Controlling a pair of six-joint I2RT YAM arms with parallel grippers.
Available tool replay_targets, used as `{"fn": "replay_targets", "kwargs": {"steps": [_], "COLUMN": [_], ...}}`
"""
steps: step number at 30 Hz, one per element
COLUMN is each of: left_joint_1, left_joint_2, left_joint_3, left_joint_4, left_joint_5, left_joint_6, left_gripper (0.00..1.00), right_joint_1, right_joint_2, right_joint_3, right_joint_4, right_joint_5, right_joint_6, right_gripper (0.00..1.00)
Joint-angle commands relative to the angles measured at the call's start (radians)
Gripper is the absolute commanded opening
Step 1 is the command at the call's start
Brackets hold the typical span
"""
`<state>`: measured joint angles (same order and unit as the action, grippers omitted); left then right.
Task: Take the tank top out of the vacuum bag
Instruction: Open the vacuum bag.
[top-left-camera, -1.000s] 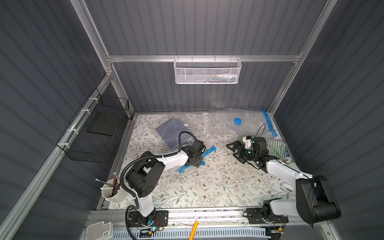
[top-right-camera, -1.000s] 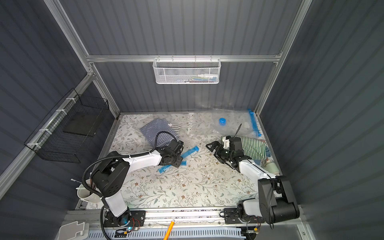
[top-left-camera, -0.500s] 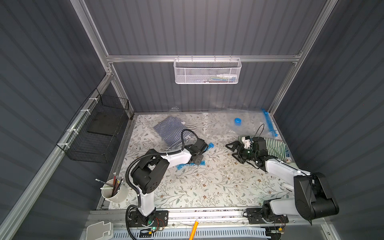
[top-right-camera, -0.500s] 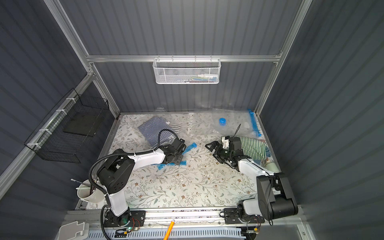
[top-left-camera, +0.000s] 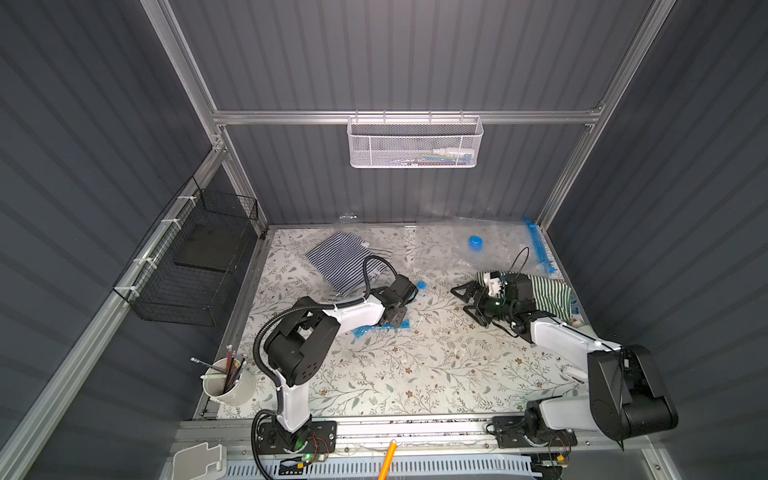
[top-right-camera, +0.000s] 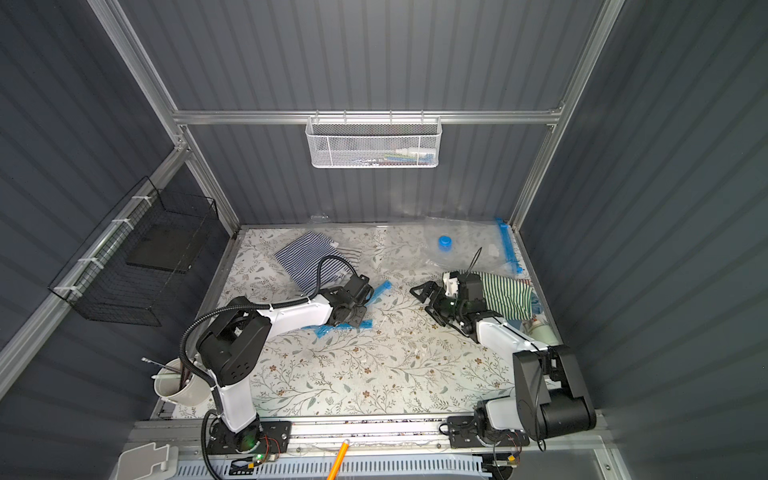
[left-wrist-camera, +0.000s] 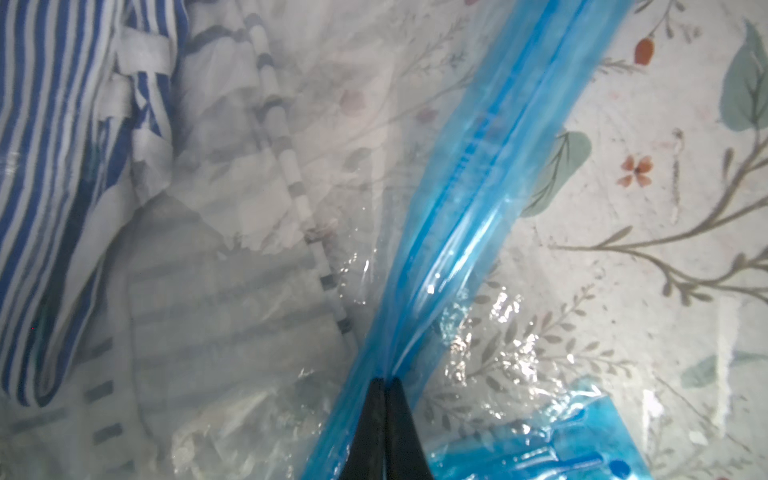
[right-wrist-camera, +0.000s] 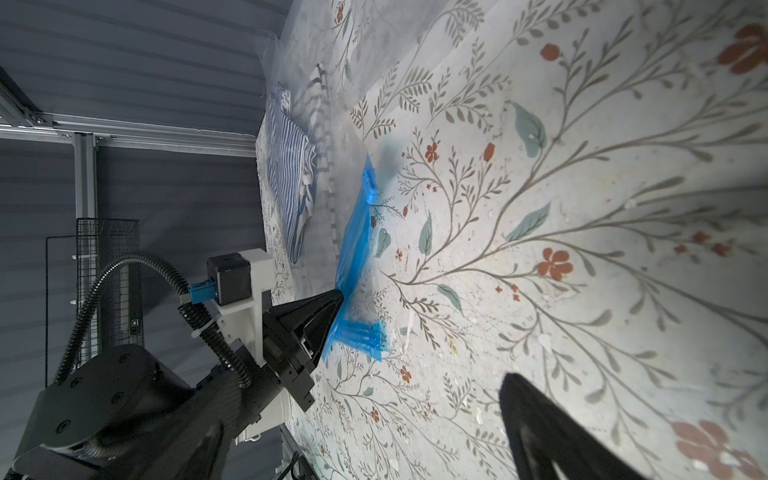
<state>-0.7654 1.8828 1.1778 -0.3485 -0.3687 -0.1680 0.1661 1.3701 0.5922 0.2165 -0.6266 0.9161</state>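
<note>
The left gripper (left-wrist-camera: 384, 380) is pinched shut on the blue zip strip (left-wrist-camera: 478, 187) of the vacuum bag (left-wrist-camera: 257, 332). The slick film may slip free, or a pull may drag the whole bag, as the right gripper (top-left-camera: 467, 299) hangs wide open and empty. The tank top (top-left-camera: 340, 259), folded and blue-and-white striped, lies inside, near the back left corner of the surface (top-left-camera: 415, 374)

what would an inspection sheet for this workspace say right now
surface: floral mat, lying flat
job's things: blue-striped tank top inside clear vacuum bag; blue zip strip toward centre
clutter: second bag with blue cap, green-striped garment, pencil cup
end effectors: left end effector shut on zip strip; right end effector open, empty
cables: black conduit along left arm; thin wire at right wrist
surroundings: white mesh basket on rear rail, black wire basket on left wall
</note>
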Motion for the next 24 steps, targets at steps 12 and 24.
{"fn": "replay_targets", "kwargs": {"steps": [12,24], "left_joint_1": [-0.003,-0.003], "left_joint_2": [0.079,0.079], "left_joint_3": [0.074,0.073], "left_joint_4": [-0.063,-0.044], "left_joint_5": [-0.080,-0.121], "left_joint_6": [-0.021,-0.025], "left_gripper": [0.09,0.00], "right_joint_1": [-0.004,-0.007], "right_joint_2": [0.011,0.016], "right_joint_3": [-0.002,-0.001], "right_joint_4": [0.016,0.022], "right_joint_5": [-0.018,-0.019], "right_joint_6": [0.005,0.009], "right_gripper": [0.99,0.99]}}
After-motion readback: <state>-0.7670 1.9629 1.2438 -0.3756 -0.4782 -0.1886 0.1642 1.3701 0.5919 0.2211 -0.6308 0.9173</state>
